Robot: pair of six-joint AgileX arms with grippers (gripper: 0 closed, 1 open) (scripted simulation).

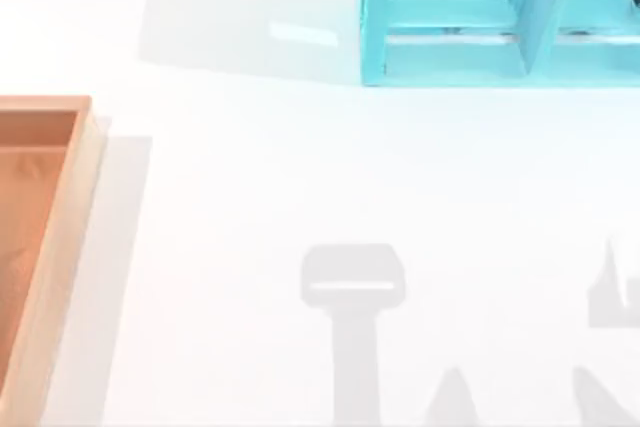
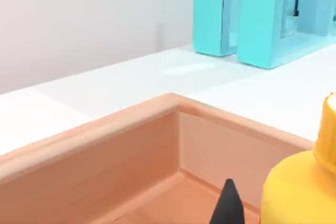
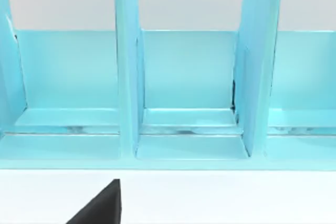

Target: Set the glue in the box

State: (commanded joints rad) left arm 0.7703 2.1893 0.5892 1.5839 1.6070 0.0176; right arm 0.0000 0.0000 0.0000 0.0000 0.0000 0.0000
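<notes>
Glue (image 2: pixel 299 187) upright, cap up, over box (image 2: pixel 105 129)

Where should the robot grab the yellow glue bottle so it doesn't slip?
Probably around the wide yellow body of the glue, with one finger on each side. That part looks round and fat, while the neck above narrows. The glue shows close to the left wrist camera, over the box, beside a dark fingertip. Whether it is gripped already is hard to tell.
</notes>
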